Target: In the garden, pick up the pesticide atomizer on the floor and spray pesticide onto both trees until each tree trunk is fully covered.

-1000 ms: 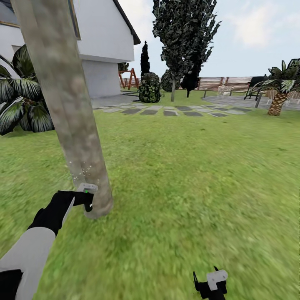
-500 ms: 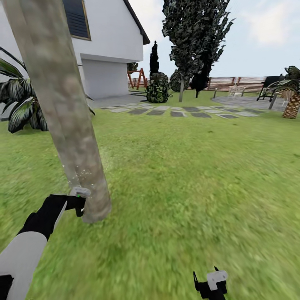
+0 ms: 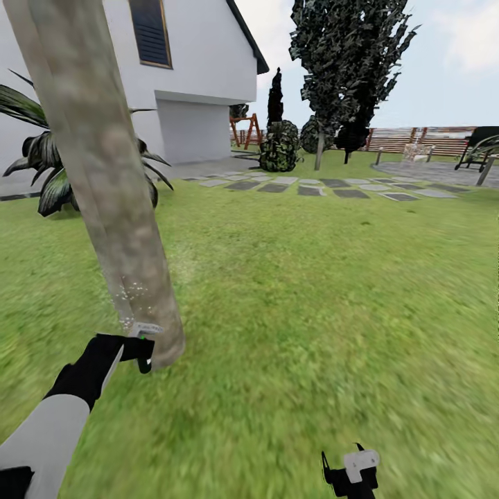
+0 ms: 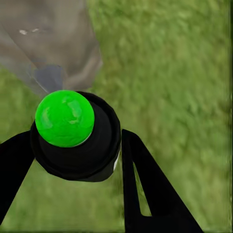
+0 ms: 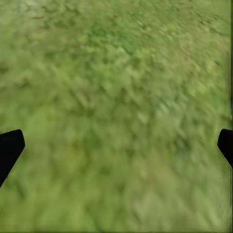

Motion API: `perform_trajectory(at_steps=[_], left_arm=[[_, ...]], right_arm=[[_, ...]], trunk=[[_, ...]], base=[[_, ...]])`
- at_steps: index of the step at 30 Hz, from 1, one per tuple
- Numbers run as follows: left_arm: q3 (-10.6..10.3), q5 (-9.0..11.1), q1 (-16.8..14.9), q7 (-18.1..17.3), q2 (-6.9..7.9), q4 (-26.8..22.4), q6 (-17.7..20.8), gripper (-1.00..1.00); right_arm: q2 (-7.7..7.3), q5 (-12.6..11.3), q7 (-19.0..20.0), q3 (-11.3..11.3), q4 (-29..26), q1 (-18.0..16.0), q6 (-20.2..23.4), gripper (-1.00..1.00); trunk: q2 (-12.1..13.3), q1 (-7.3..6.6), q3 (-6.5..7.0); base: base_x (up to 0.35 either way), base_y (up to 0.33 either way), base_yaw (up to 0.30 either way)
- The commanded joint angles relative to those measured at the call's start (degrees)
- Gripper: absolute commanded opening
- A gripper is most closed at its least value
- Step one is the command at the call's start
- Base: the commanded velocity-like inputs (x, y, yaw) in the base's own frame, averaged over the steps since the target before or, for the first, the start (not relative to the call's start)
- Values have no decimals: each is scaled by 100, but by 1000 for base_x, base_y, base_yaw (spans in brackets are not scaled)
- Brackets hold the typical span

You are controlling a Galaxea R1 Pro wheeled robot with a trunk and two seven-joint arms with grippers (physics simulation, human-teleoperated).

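**Left gripper holds atomizer at trunk base**

**Atomizer.** In the left wrist view the atomizer [image 4: 73, 136] shows as a round black body topped by a glossy bright-green ball. It sits between the two black fingers [image 4: 145, 189] of the left gripper [image 4: 73, 160], which are closed against its sides. In the head view the left gripper [image 3: 138, 343] is low on the left, at the end of a black-and-white arm, with a pale grey part and a small green spot at its tip. The tip is just beside the foot of the trunk; contact cannot be determined.

**Trunk.** The trunk [image 3: 104, 180] is a thick, pale grey-brown column with mottled bark. It leans to the upper left and widens slightly where it meets the lawn [image 3: 312, 312].

**Pesticide.** A fine scatter of whitish specks [image 3: 132, 294] lies over the lower trunk, directly above the gripper tip.

**Right gripper.** The right gripper [image 3: 350, 471] sits at the bottom edge of the head view, well apart from the trunk. In the right wrist view its fingers [image 5: 9, 148] stand wide apart at the two edges, released, with grass between them.

**Surroundings.** A white house [image 3: 201, 76], a row of stepping stones [image 3: 326, 187], dark cone-shaped trees [image 3: 346, 62] and a slat fence [image 3: 416, 138] stand beyond the lawn.
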Motion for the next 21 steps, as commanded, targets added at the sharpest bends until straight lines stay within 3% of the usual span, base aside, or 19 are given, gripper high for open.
perform_trajectory(at_steps=[1, 4, 9, 13, 17, 21], left_arm=[[23, -58, -4, -50, -4, 14, 21, -100], [41, -59, -4, -46, 43, 103, 21, -100], [300, -69, -4, -24, 205, 573, -53, -100], [309, -68, -4, -18, 150, 609, -66, -100], [323, -56, -4, -19, 129, 603, -67, -100], [316, -92, -2, -17, 260, 618, -113, -100]], right_arm=[[3, 61, -37, -27, 7, -4, -12, 100], [-2, 60, -35, -27, 7, -4, -12, 100], [-1, 60, -35, -27, 7, -4, -12, 100], [6, 60, -35, -27, 7, -5, -12, 100], [7, 65, -35, -20, 7, -4, -12, 100], [7, 69, -35, -19, 7, -4, -12, 100]], trunk=[[-3, -1, -5], [-3, -1, -5], [-3, -1, -5], [-3, -1, -5], [-3, -1, -5], [-3, -1, -5]], base=[[0, -273, 1], [0, -273, 0], [5, -273, 0], [74, -273, 17], [94, -273, 237], [95, -273, 275]])
